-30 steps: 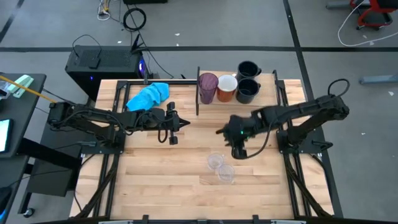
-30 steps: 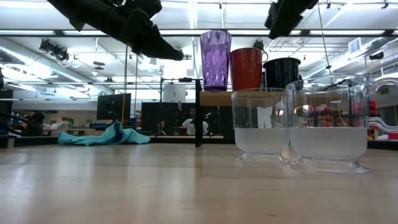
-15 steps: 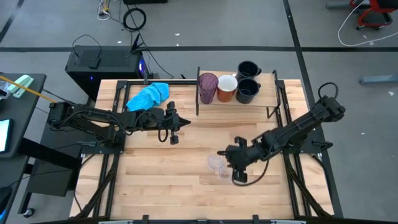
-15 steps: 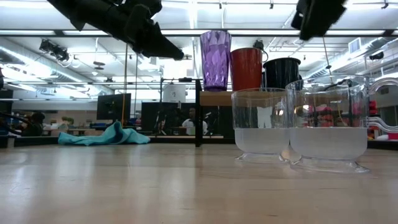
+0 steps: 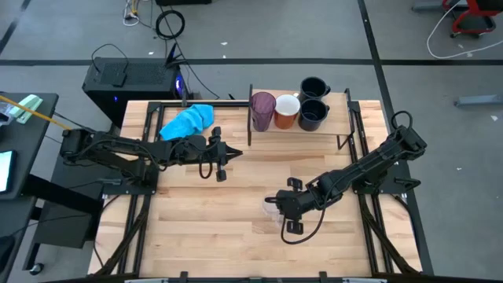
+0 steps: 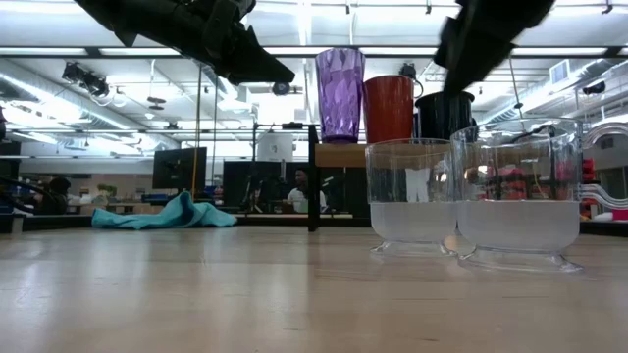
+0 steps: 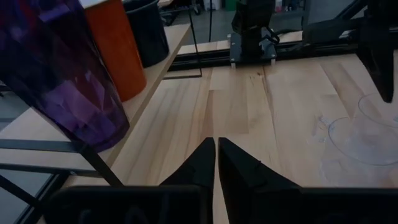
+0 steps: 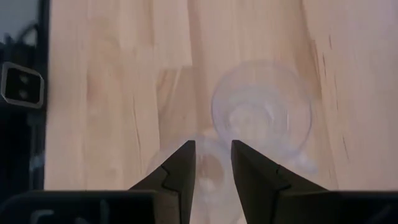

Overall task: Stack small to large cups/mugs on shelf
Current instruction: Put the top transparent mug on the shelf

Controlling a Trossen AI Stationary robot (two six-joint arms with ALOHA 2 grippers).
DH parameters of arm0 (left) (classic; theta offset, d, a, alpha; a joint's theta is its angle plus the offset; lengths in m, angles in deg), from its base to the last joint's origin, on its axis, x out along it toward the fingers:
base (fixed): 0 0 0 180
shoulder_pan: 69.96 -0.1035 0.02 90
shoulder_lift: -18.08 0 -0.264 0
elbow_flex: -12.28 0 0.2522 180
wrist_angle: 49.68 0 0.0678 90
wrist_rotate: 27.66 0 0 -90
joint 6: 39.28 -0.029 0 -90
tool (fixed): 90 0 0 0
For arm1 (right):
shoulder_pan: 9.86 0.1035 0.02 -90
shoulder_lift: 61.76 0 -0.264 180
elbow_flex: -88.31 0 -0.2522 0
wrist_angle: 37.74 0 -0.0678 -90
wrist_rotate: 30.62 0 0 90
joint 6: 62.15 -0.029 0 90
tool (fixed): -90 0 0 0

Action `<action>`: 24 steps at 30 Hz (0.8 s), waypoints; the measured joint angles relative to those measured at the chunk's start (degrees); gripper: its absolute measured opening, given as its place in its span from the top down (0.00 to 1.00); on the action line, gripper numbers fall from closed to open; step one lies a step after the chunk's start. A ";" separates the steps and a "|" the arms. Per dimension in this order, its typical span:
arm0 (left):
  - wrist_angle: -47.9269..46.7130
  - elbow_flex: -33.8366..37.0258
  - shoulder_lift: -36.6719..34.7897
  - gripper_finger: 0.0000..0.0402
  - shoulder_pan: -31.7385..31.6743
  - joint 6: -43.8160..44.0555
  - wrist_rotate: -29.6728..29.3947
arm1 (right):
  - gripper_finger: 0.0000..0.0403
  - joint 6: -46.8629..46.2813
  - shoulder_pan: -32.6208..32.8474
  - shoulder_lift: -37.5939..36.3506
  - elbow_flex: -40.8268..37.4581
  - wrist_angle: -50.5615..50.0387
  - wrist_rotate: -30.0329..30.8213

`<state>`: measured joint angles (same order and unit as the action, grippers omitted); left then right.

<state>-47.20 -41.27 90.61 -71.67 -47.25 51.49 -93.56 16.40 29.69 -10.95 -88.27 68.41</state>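
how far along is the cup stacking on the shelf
Done: purple tumbler, orange mug and two black mugs stand on the shelf. In hand: right end effector, open, hovers over the two clear cups, gripping neither. Left: both clear cups remain on the table.

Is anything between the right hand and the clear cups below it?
Nothing visible. The right hand hangs open above the two clear plastic cups, with only bare table around them. The purple tumbler, orange mug and black mugs stand off on the shelf.
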 joint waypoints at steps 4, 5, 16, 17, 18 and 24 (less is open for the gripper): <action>0.08 0.00 0.00 0.95 0.02 -0.15 0.00 | 0.73 2.82 -1.08 0.80 0.00 3.48 0.00; 0.10 0.00 0.00 0.95 0.01 -0.15 0.00 | 0.73 3.39 -1.23 0.97 0.00 4.53 -0.01; 0.04 0.00 0.00 0.94 0.02 -0.22 0.00 | 0.73 10.67 -2.00 7.12 2.73 6.72 -0.06; 0.04 0.00 0.00 0.93 0.01 -0.22 0.00 | 0.73 10.83 -2.12 7.61 2.73 6.54 -0.08; 0.04 0.00 0.00 0.93 0.01 -0.22 0.00 | 0.73 10.84 -2.14 8.02 2.73 6.40 -0.08; -0.03 0.00 0.00 0.93 0.01 -0.24 -0.02 | 0.73 10.71 -2.18 9.01 2.78 6.09 -0.08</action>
<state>-47.23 -41.27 90.61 -71.66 -47.48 51.47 -82.85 14.21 38.69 -8.17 -82.18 68.33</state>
